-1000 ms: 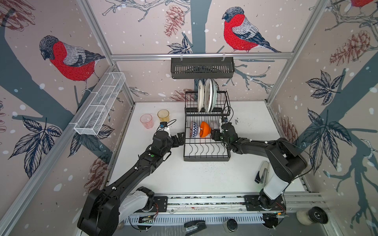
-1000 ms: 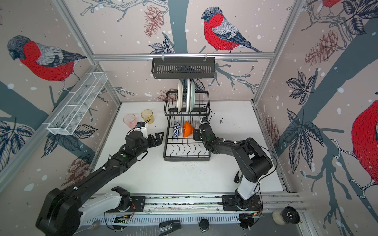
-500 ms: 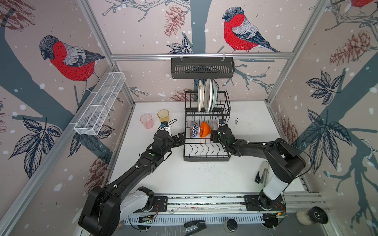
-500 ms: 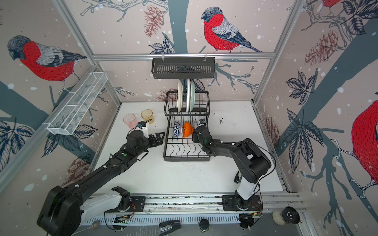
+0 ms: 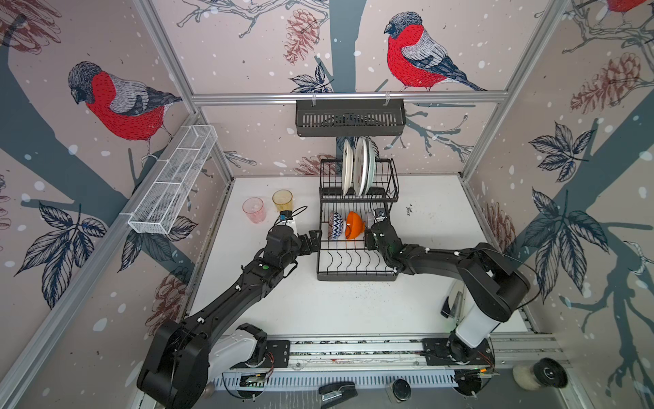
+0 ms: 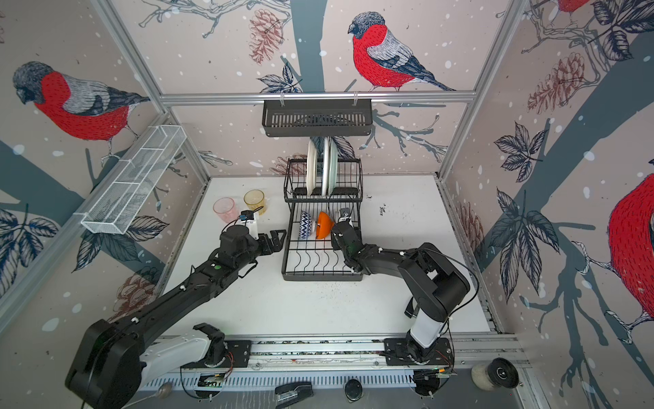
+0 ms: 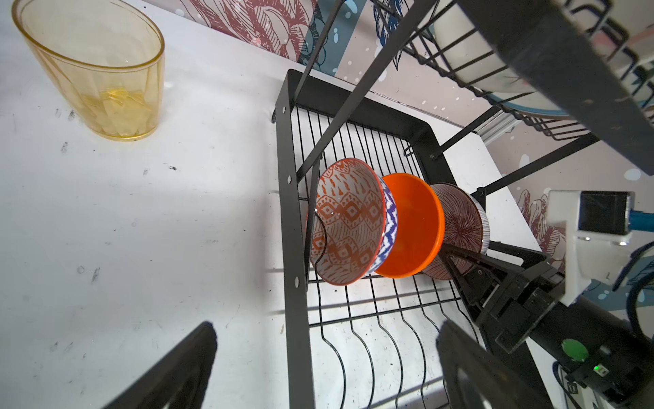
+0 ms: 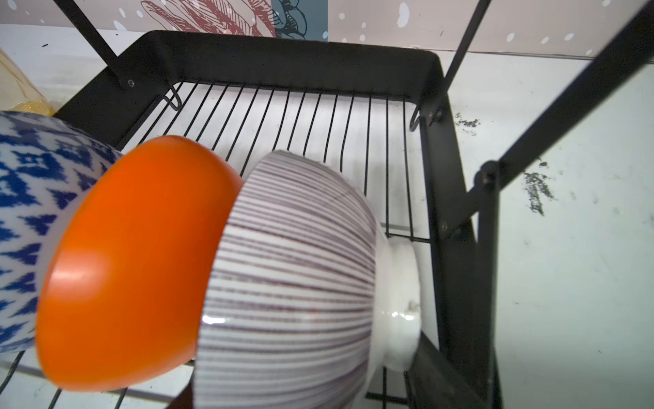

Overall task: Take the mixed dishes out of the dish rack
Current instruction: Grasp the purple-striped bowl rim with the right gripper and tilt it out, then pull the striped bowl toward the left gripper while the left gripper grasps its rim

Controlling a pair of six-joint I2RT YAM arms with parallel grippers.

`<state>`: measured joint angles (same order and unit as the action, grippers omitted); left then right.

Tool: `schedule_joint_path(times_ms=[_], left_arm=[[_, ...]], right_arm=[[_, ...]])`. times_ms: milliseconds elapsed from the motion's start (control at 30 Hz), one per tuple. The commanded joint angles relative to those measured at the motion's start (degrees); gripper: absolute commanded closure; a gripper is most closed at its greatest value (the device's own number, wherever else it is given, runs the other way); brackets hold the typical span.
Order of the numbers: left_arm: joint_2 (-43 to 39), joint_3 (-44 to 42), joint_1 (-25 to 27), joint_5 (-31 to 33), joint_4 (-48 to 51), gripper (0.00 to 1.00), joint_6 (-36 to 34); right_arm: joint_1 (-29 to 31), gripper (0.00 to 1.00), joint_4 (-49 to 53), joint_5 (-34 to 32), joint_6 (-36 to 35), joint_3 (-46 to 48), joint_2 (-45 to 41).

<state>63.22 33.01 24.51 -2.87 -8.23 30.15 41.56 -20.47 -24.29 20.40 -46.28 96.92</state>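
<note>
The dish rack point(image 5: 355, 274) point(image 6: 320, 276) stands at the back middle of the table. Pale plates point(image 5: 357, 170) stand in its raised basket. On its lower tray, on edge in a row, are a blue-patterned bowl point(image 5: 335, 225) point(image 7: 350, 219), an orange bowl point(image 5: 354, 225) point(image 8: 134, 255) and a white ribbed bowl point(image 7: 460, 219) point(image 8: 293, 265). My right gripper point(image 5: 369, 237) is shut on the ribbed bowl: one finger point(image 8: 439, 375) presses its foot, the other reaches inside its rim. My left gripper point(image 5: 315, 240) point(image 7: 325, 368) is open and hovers above and beside the tray's left rail point(image 7: 293, 212).
An amber tumbler point(image 5: 282, 200) point(image 7: 102, 70) and a pink tumbler point(image 5: 254, 209) stand on the table left of the rack. A black slotted shelf basket point(image 5: 350, 118) hangs on the back rail. A long white mesh tray point(image 5: 173, 184) is fixed to the left wall.
My right gripper has shifted a little to the left and its jaws have narrowed slightly onto the ribbed bowl. The left arm has barely moved.
</note>
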Motion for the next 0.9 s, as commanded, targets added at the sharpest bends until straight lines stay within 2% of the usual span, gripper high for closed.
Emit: schedule_joint_path(times_ms=[0,267,600,867], left_arm=[[-0.1,0.38,0.01,-0.29,-0.65,0.03,0.44],[0.05,0.34,0.01,-0.45,-0.69,0.03,0.59],[0.15,0.35,0.01,-1.51,-0.99,0.03,1.04],[-0.45,-0.81,0.16,-5.3,-3.59,0.03,2.4]], right_arm=[[0.51,0.54,-1.74,-2.59,-2.01,-0.63,-0.77],[0.45,0.54,-1.25,-1.08,-0.41,1.63,-4.34],[0.01,0.55,1.5,5.65,4.56,4.2,-11.73],[-0.08,0.54,3.27,12.46,8.75,7.32,-20.97]])
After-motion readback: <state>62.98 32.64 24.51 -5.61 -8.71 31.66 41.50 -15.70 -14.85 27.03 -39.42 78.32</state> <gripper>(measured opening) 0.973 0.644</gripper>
